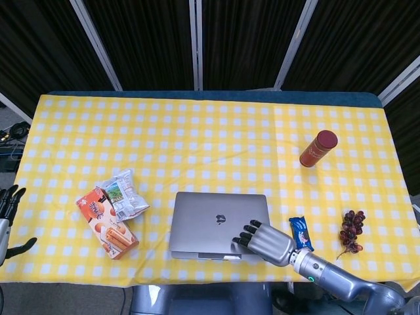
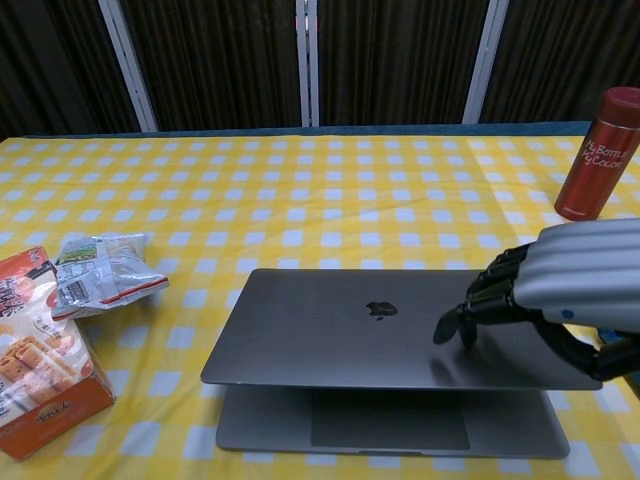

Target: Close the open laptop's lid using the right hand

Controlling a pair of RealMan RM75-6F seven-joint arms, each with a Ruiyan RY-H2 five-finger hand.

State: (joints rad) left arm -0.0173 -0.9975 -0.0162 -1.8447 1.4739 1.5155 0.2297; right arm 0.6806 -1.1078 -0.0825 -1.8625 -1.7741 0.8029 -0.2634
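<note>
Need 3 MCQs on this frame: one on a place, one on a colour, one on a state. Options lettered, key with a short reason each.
1. Where does the right hand rest?
A. on the lid of the laptop, near its right edge
B. on the red bottle
C. on the snack box

2. What colour is the bottle at the far right of the table?
A. blue
B. red
C. green

3. How does the laptop lid stand?
A. upright, screen showing
B. lowered almost flat, a narrow gap left at the front
C. folded back flat on the tablecloth

Key: 1 A, the fingers lie on the grey lid beside the logo; 2 B, the chest view shows a red body with white lettering; 3 B, the front strip of the base shows under the lid in the chest view.
</note>
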